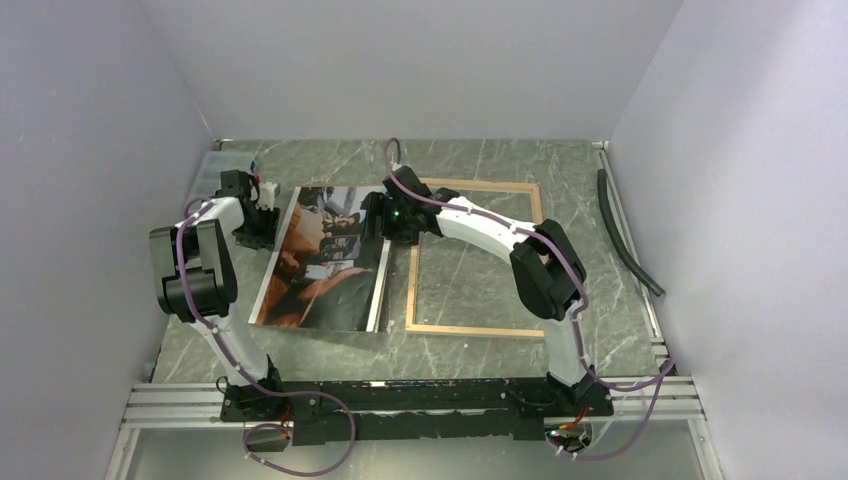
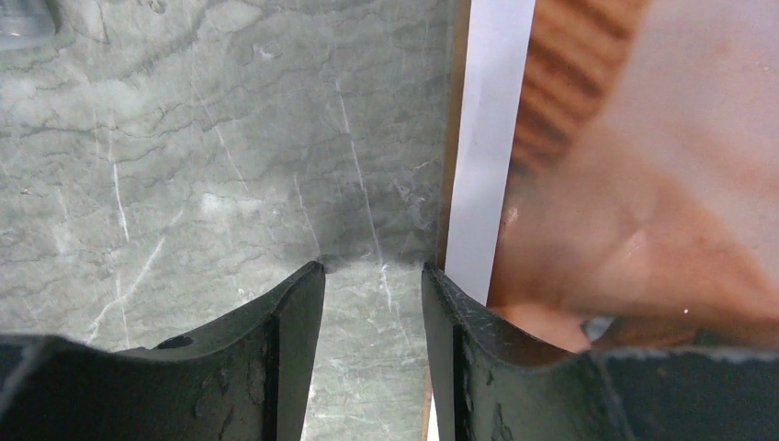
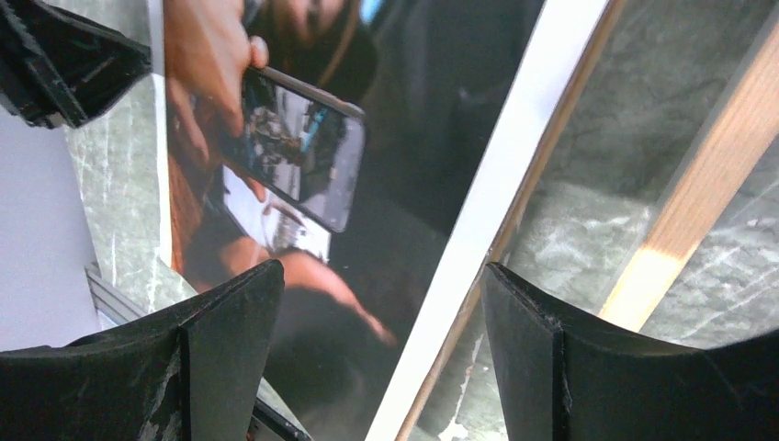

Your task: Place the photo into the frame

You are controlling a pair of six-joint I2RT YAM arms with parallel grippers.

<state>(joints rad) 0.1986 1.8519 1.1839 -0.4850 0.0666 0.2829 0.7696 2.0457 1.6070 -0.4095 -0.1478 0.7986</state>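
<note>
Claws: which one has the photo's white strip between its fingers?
The right claw; the left claw's gap shows only marbled table beside the photo.

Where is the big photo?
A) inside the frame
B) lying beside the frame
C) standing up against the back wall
B: the photo lies flat to the left of the frame, outside its wooden rim.

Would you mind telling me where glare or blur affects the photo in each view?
Top external: the photo is small but sharp, with a pale sheen across its near dark part. Left wrist: its orange area is soft and washed out, while the table is crisp. Right wrist: it is legible, with little glare.
</note>
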